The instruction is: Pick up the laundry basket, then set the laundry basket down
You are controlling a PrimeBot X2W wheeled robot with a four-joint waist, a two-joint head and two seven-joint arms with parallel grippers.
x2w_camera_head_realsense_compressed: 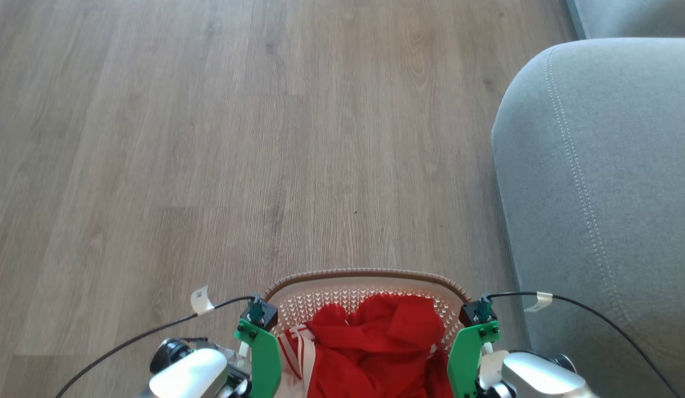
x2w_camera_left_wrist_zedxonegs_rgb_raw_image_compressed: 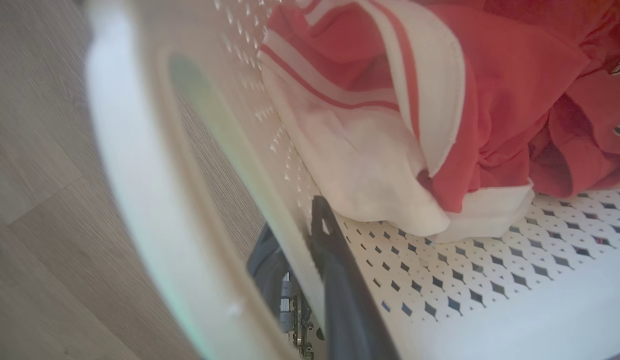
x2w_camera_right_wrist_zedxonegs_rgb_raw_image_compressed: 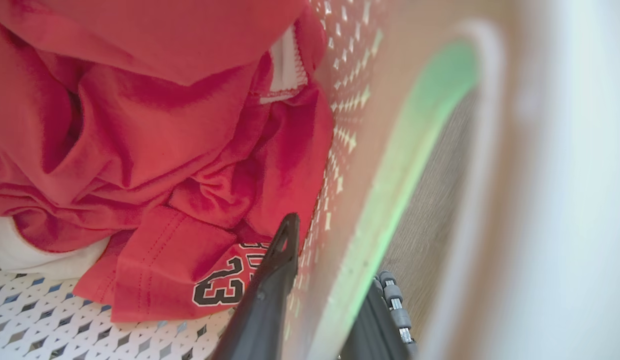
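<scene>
1. Status: grab looks done. Basket (x2w_camera_head_realsense_compressed: 364, 273) is held on both sides, between the two arms and close under the head cam. My read is it's already lifted, but no view shows its base vs the floor (x2w_camera_head_realsense_compressed: 210, 138), so can't confirm.
2. L fingers (x2w_camera_left_wrist_zedxonegs_rgb_raw_image_compressed: 335, 280): clamped on basket's left wall. One finger is inside; the other is outside, in the gap behind the L handle (x2w_camera_left_wrist_zedxonegs_rgb_raw_image_compressed: 135, 190), with the wall pinched between them.
3. R fingers (x2w_camera_right_wrist_zedxonegs_rgb_raw_image_compressed: 267, 295): same on basket's right wall. One finger is inside, next to the laundry; the other is outside by the R handle (x2w_camera_right_wrist_zedxonegs_rgb_raw_image_compressed: 482, 150).
4. Contents: clothes (x2w_camera_head_realsense_compressed: 375, 337), red w/ white stripes and trim, bunched up, one piece w/ a "23" print. The pile sits below basket's far rim. Perforated bottom shows through near both gripped walls.
5. Around: sofa (x2w_camera_head_realsense_compressed: 596, 193) is near basket's right, apart from it as far as I can see. Wood floor lies ahead of basket and to its left.
6. Left to do: set-down, assuming the lift is real. Lower it level and open both sides only once the base rests on the floor.
7. Risk, IMO: uneven release tilts the load, and a pinch on thin plastic wall may slip.
</scene>
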